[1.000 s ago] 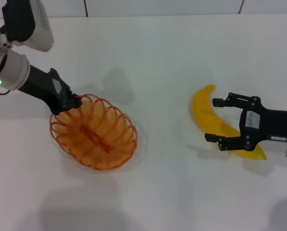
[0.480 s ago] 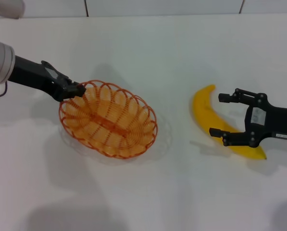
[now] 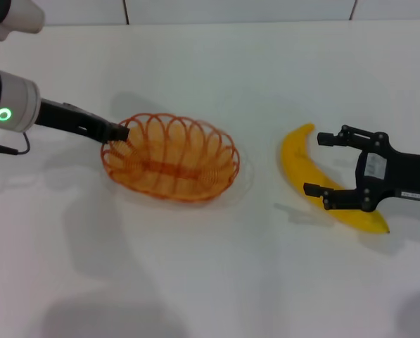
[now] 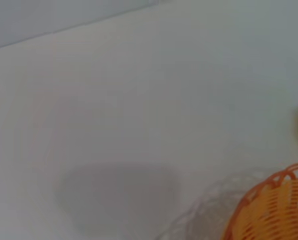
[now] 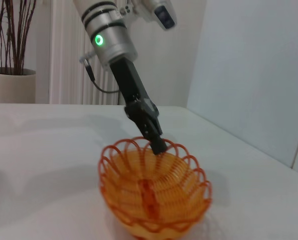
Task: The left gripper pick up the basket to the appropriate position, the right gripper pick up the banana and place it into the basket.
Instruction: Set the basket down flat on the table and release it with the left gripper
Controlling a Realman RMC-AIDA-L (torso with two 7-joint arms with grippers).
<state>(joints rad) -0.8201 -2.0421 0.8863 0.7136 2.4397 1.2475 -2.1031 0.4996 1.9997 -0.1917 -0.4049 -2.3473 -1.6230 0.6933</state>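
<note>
The orange wire basket (image 3: 170,158) is near the table's middle in the head view, tilted, held by its left rim. My left gripper (image 3: 118,133) is shut on that rim. The right wrist view shows the basket (image 5: 154,192) and the left gripper (image 5: 157,145) clamped on its far rim. A corner of the basket (image 4: 273,210) shows in the left wrist view. The yellow banana (image 3: 315,176) lies on the table at the right. My right gripper (image 3: 322,164) is open, held above the table, one finger over the banana's middle and the other over the inside of its curve.
The white table (image 3: 217,282) spreads all around. A wall edge (image 3: 238,21) runs along the back. In the right wrist view a potted plant (image 5: 11,75) and a radiator (image 5: 74,60) stand beyond the table.
My left gripper has carried the basket to the right and farther back, toward the banana, and its tilt has changed. My right gripper has stayed over the banana.
</note>
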